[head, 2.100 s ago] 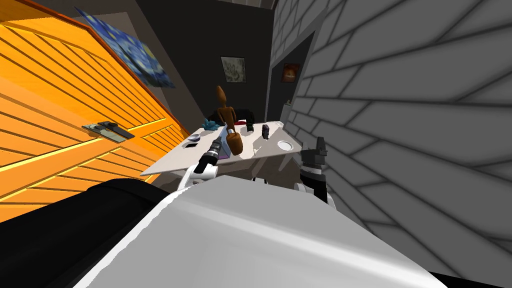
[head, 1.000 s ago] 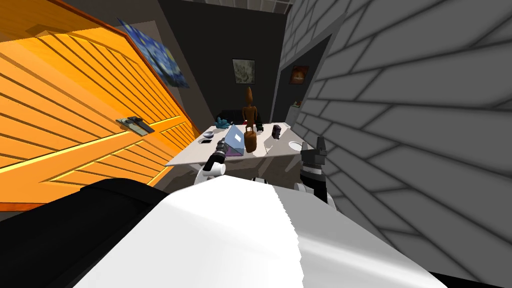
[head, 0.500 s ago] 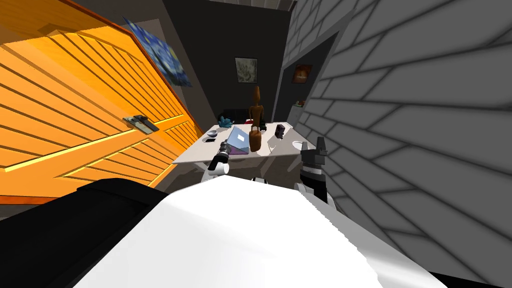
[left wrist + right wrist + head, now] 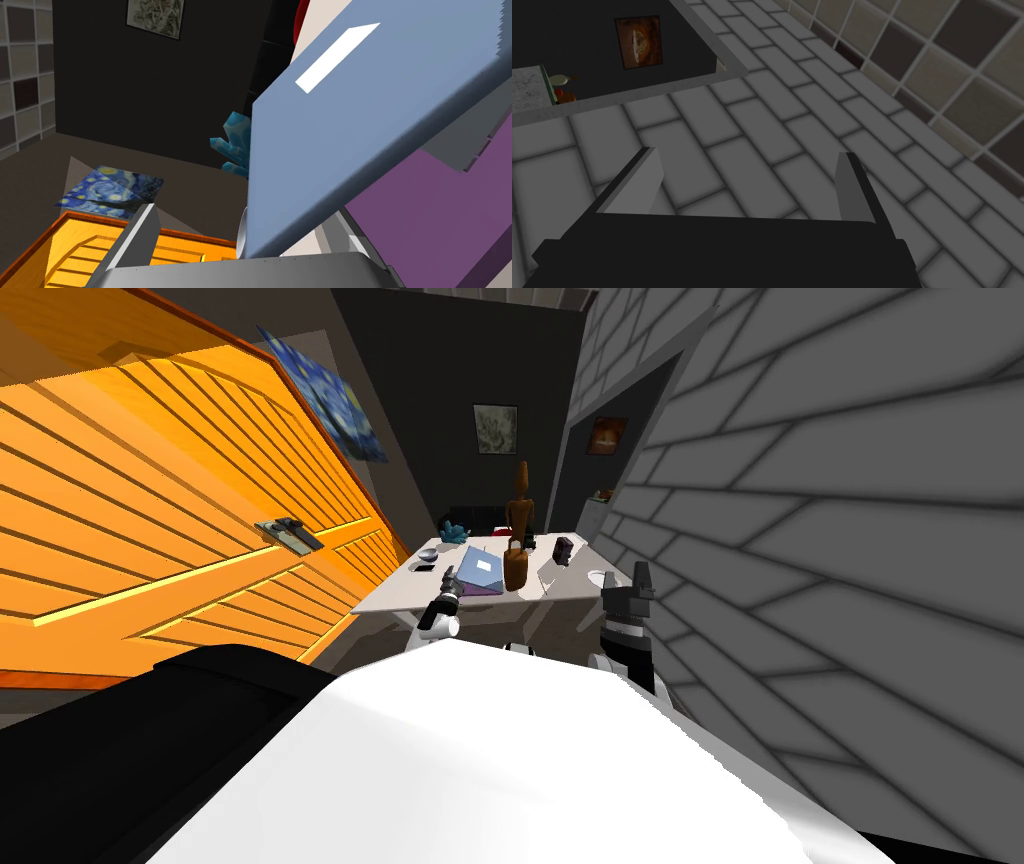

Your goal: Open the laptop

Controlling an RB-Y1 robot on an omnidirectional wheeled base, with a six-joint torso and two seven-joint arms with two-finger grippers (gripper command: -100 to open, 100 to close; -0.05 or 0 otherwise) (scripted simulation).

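Over the last two seconds the whole head view slid and the desk (image 4: 400, 593) shrank. That was my own move, apparently away from the desk, and not the desk's. Against that, the laptop (image 4: 480, 570) did change. Its lid (image 4: 380, 120), at first a thin sliver beside the left gripper (image 4: 452, 580), had tipped down to show its broad blue-grey back with a white patch, slanting over the purple base (image 4: 435, 220). Yet the opening was, in my judgement, well begun but not finished (the lid leaned short of upright).

In the left wrist view the fingers (image 4: 140, 234) stood spread and gripped nothing. The lid's free edge lay between them, and I could not tell whether it touched. The right gripper (image 4: 638, 578) was raised by the grey brick wall (image 4: 830, 488), its fingers likewise released and empty.

The laptop sat towards the desk's near left side, just beside a brown figure (image 4: 519, 503). A blue crystal cluster (image 4: 456, 531), a small bowl (image 4: 429, 554), a dark box (image 4: 563, 551) and a white plate (image 4: 597, 578) shared the pale top. An orange slatted wall (image 4: 150, 488) ran along the left, with a starry painting (image 4: 325, 393) beyond it.
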